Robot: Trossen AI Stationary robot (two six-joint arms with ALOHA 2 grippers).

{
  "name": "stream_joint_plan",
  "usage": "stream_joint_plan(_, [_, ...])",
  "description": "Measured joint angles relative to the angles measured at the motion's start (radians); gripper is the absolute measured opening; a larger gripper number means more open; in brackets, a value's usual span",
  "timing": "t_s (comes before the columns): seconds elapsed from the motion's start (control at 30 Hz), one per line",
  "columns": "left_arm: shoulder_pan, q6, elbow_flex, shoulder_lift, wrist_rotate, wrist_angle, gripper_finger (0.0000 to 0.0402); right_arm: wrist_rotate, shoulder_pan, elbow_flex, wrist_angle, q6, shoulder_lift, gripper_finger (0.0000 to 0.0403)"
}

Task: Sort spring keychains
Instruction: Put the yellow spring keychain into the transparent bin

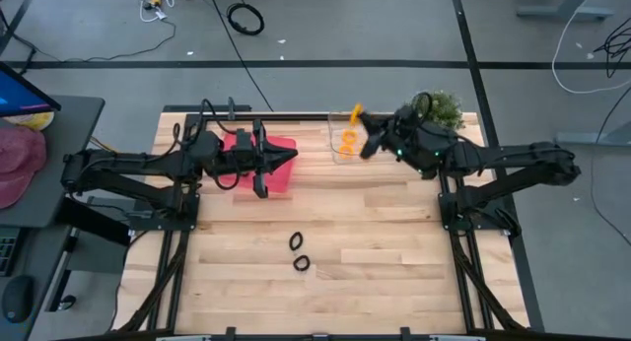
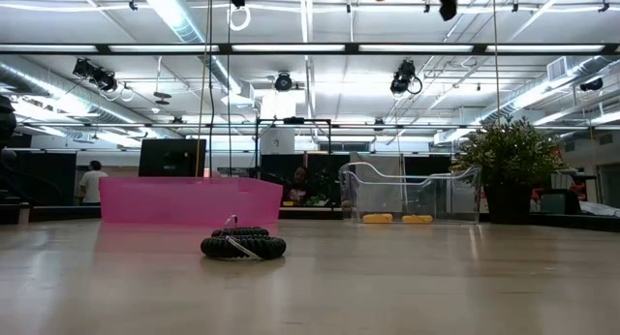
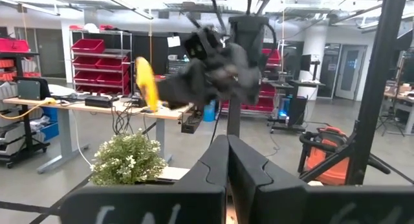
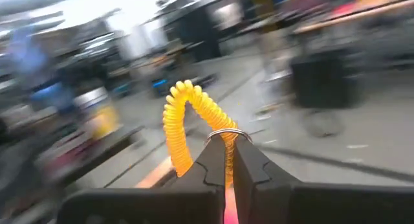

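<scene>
Right gripper (image 4: 229,162) pinches an orange spring keychain (image 4: 187,123) above the clear bin (image 1: 345,144); its contents are indistinct. Left gripper (image 1: 292,158) closed, empty.

Orange, black and pink on pale wood

The right gripper (image 4: 228,160) is dark and pinches an orange-yellow spring keychain (image 4: 187,123) with a silver ring; two more orange keychains (image 1: 346,141) lie in the clear bin (image 2: 412,195). Two black keychains (image 1: 300,253) rest on the light, striped wooden bench (image 1: 375,252). The pink bin (image 1: 281,178) sits under the dark left gripper (image 1: 293,158), and a green plant (image 1: 446,108) stands behind the right arm.
</scene>
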Motion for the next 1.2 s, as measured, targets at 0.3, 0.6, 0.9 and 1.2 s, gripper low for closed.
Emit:
stream_joint_plan(0.3, [0.0, 0.0, 0.0, 0.0, 0.0, -0.006, 0.0007, 0.373, -0.008, 0.224, -0.09, -0.29, 0.088, 0.0002])
stream_joint_plan(0.6, [0.0, 0.0, 0.0, 0.0, 0.0, -0.01, 0.0007, 0.325, -0.097, 0.32, -0.238, -0.347, 0.119, 0.0002])
stream_joint_plan(0.9, [0.0, 0.0, 0.0, 0.0, 0.0, -0.01, 0.0007, -0.035, -0.356, 0.48, -0.763, 0.063, 0.163, 0.0002])
stream_joint_plan(1.2, [0.0, 0.0, 0.0, 0.0, 0.0, -0.016, 0.0007, -0.343, -0.512, 0.506, -0.986, 0.129, 0.309, 0.0002])
